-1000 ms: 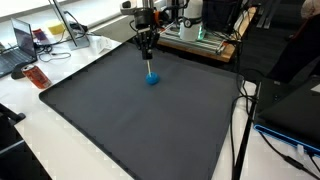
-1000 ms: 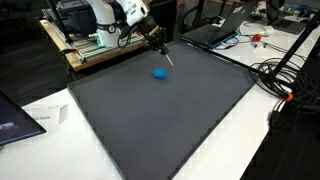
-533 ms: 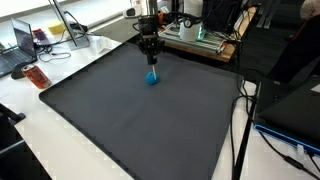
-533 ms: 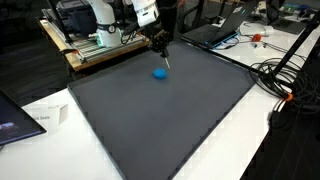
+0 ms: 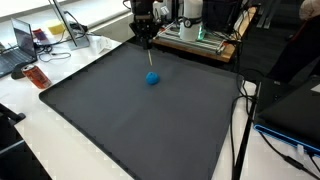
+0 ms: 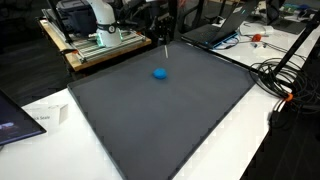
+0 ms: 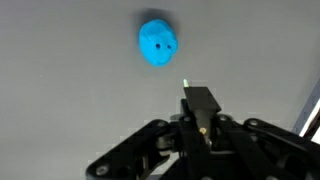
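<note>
Blue lump (image 5: 152,78) lies loose on the dark mat (image 5: 130,125), near its far edge, in an exterior view. The gripper (image 5: 147,40) hangs above it, clenched on what appears to be a thin rod (image 5: 150,56). In an exterior view, the rod (image 6: 164,48) ends short of the lump (image 6: 159,72). Wrist view: lump (image 7: 158,42) lies beyond the closed fingers (image 7: 200,105), with two holes in it. Judged: contact made, and the lump is already poked.

Ball (image 5: 152,78) on the mat (image 5: 140,130), near its far edge, below the fingers (image 7: 203,105), apart from them.
</note>
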Robot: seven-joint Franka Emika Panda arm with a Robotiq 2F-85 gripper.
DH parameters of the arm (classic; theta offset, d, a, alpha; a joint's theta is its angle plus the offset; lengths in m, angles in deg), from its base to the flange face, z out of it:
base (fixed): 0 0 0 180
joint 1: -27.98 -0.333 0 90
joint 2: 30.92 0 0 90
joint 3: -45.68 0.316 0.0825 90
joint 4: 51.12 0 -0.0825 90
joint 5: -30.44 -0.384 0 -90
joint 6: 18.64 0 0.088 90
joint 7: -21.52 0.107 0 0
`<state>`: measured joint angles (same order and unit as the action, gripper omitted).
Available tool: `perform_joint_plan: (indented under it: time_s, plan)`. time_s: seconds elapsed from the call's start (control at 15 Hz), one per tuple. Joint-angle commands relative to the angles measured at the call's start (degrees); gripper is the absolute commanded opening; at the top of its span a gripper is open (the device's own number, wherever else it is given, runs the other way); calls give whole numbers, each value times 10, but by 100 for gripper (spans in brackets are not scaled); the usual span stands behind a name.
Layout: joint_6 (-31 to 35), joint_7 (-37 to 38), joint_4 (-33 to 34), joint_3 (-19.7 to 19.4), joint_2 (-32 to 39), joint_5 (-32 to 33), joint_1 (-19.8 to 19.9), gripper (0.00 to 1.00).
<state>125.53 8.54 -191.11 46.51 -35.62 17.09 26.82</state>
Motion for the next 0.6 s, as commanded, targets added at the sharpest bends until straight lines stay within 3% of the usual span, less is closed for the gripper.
perform_joint_plan:
  time_s: [0.0, 0.2, 0.33, 0.4, 0.53]
  plan:
    - [-136, 45, 75, -1, -22, 40, 0, 3]
    - [-223, 55, 138, 1, -6, 46, -3, 3]
    - [-267, 98, 173, 8, 14, 85, -1, 3]
    - [-228, 59, 133, 1, -14, 51, -3, 12]
    - [-250, 80, 153, 4, -2, 69, -3, 12]
